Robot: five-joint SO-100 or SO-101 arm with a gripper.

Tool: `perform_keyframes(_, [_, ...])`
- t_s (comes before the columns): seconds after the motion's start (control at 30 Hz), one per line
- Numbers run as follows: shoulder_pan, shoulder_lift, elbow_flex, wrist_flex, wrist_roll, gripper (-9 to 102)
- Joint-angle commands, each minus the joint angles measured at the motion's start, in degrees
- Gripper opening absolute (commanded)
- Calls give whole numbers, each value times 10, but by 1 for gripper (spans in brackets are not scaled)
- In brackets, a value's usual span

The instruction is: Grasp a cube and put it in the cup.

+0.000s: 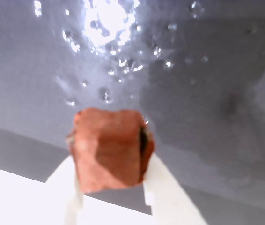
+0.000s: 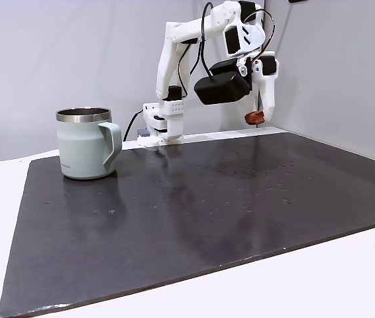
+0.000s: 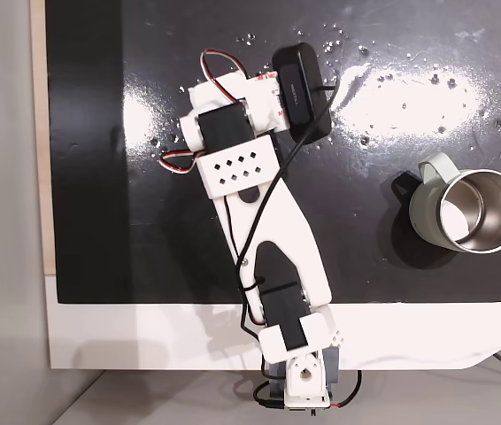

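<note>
Gripper [image 1: 111,187] clamps reddish-brown, rough-faced cube [image 1: 110,147]; sage-green steel-rimmed cup [image 2: 87,143] well apart.

The tool [image 2: 256,118] holds the cube [image 2: 254,118] aloft (far from the cup [image 2: 87,143]).
</note>
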Motion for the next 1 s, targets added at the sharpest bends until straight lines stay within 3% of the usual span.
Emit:
perform_keyframes(0.0, [29,53,-31,6,5,5])
perform_keyframes(0.53, [209,138,-89,69,10,4])
perform_keyframes(0.97, [370,141,-200,182,-11,3])
